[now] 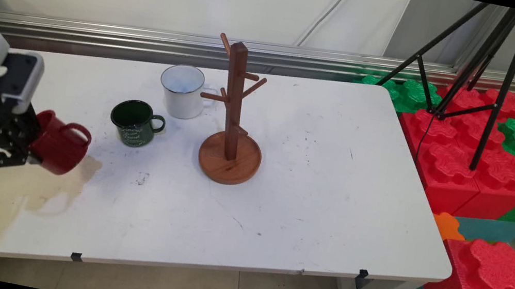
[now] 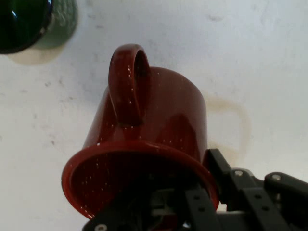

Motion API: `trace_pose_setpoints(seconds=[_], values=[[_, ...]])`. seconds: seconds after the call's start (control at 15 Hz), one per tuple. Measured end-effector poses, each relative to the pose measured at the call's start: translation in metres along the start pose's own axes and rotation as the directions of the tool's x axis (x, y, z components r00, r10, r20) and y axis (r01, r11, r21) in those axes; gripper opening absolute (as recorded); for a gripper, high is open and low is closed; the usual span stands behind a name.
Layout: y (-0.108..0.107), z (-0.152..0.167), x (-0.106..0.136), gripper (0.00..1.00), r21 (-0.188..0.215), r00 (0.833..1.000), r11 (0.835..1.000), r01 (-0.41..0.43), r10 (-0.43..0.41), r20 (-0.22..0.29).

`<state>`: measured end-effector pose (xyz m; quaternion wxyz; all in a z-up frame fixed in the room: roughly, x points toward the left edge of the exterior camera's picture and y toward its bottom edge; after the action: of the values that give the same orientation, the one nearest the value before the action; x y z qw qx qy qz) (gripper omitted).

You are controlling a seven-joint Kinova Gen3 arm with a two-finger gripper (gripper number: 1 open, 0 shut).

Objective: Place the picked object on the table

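- The black two-finger gripper (image 1: 29,148) is closed on the rim of a glossy dark-red speckled enamel mug (image 1: 60,143), one finger apparently inside the mouth. The mug is tipped on its side above the left part of the white table (image 1: 323,187), mouth toward the hand, handle uppermost.
- As a judgement, a rim-only pinch on slick enamel looks slight — the mug could swivel or slip out if the arm swings.
- A dark green enamel mug (image 1: 135,122) stands near, to the right; a careless sweep could knock it.
- Beyond it stand a white enamel mug (image 1: 183,91) and a brown wooden mug tree with pegs on a round base (image 1: 233,125) — close together.
- A yellowish stain (image 1: 15,187) lies under the held mug.
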<state>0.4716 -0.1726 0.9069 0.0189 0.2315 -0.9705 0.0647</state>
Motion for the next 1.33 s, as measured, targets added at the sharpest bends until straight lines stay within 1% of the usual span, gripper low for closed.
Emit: trace_pose_setpoints(seconds=[0.13,0.4,0.93,1.13,1.2,1.33], values=[[0.003,0.011,0.002,0.0,-0.005,0.999,1.0,0.02,-0.02,0.029],[0.002,0.029,0.007,0.0,-0.006,0.996,0.998,0.06,-0.059,0.066],[0.0,0.052,0.017,0.0,-0.002,0.989,0.995,0.102,-0.101,0.108],[-0.002,0.058,0.021,0.0,0.002,0.987,0.994,0.113,-0.112,0.116],[-0.002,0.06,0.022,1.0,0.003,0.986,0.993,0.117,-0.117,0.117],[-0.002,0.062,0.024,1.0,0.003,0.986,0.992,0.124,-0.123,0.116]])
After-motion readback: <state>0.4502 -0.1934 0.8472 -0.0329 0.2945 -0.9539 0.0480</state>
